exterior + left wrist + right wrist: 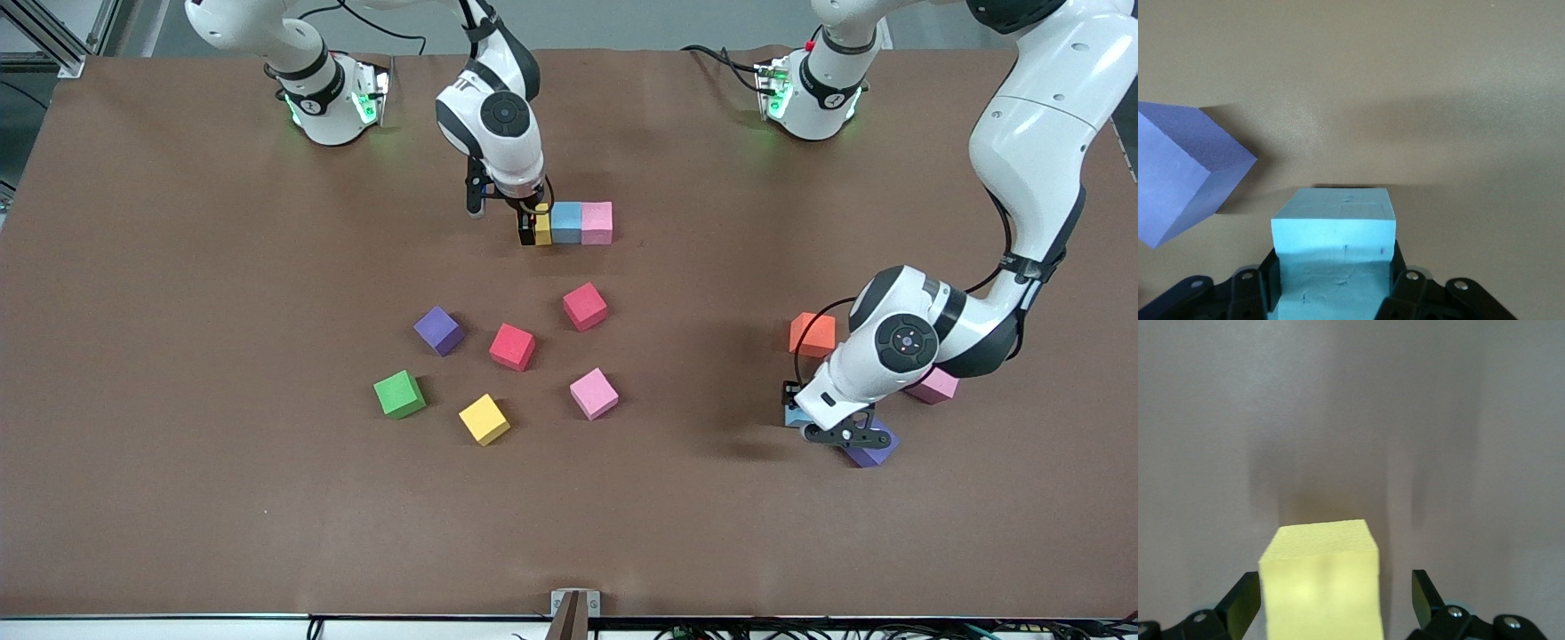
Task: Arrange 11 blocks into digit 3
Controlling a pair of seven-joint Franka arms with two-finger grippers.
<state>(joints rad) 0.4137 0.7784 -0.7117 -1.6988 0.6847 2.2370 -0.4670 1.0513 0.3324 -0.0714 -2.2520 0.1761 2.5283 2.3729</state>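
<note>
A green cube (pixel 399 394) sits on the brown table (pixel 178 498) toward the right arm's end. An orange cube (pixel 812 334), perhaps partly hidden, sits toward the left arm's end.

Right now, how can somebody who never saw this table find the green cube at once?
Start from the loose group of cubes in the middle of the brown table, nearer the front camera than the row of three. The green cube sits at that group's edge toward the right arm's end, beside a yellow cube. It is the only green one.
</note>
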